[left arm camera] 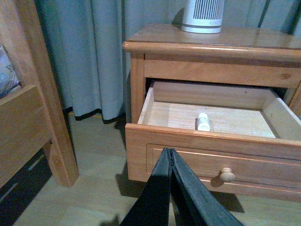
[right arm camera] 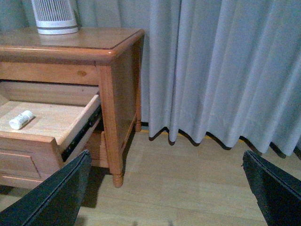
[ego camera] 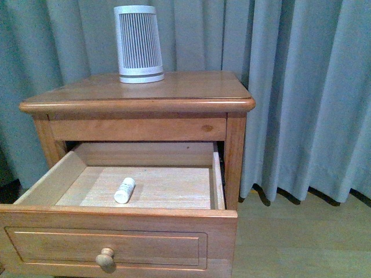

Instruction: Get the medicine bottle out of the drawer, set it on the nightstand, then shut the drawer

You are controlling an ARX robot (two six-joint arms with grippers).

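Jaws: left gripper (left arm camera: 170,153) closed, empty; right gripper (right arm camera: 164,162) wide apart. Medicine bottle (ego camera: 124,190) lying in pulled-out drawer (ego camera: 116,234); pickup step, reach-in needed.

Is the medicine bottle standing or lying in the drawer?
Lying on its side; the bottle rests lengthwise on the open drawer floor.

A small white cylindrical medicine bottle (right arm camera: 21,119) lies on its side in the open orange-brown wooden drawer (right arm camera: 70,123), a white ribbed cylinder (right arm camera: 54,16) stands toward the back edge of the wooden nightstand (right arm camera: 115,94) tabletop, and the right gripper (right arm camera: 165,156) has its black fingers (right arm camera: 56,193) spread wide.
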